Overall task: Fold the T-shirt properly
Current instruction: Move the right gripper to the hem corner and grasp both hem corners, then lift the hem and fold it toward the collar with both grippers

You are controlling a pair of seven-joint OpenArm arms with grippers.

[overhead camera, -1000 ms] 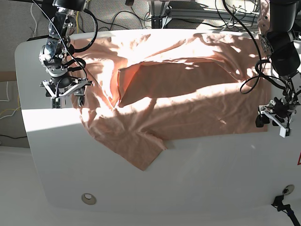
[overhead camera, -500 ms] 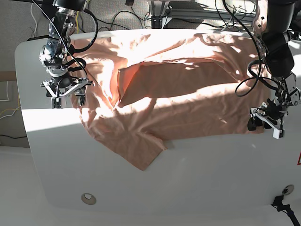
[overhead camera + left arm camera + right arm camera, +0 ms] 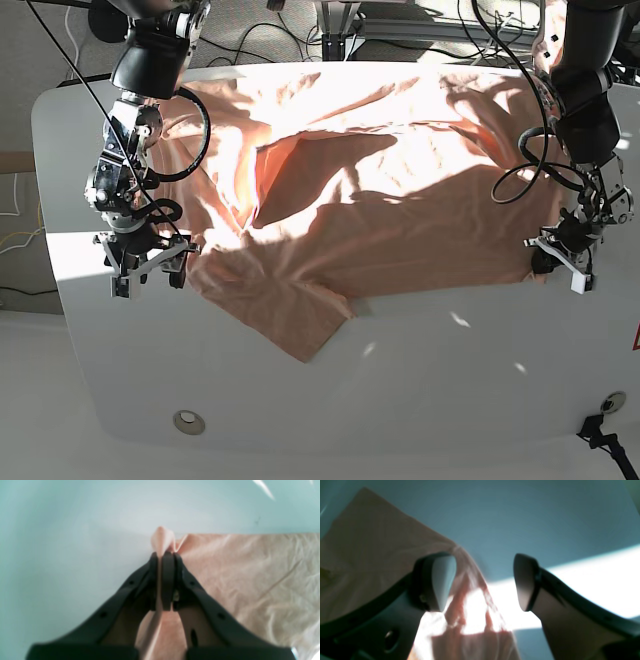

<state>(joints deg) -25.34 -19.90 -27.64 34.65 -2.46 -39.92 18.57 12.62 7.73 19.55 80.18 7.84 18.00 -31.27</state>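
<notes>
We see the T-shirt (image 3: 380,200), thin wrinkly peach cloth, spread across the upper half of the glossy white counter (image 3: 400,400), one sleeve pointing lower left. The left wrist view alone shows the left claw (image 3: 165,555) pinched tight on a small peak at the cloth's corner. The right claw (image 3: 485,580) stands apart over the shirt's edge. Hard sun patches; cables behind the counter.

Sunlit white table (image 3: 420,400), cables (image 3: 300,30) on grey floor behind.
</notes>
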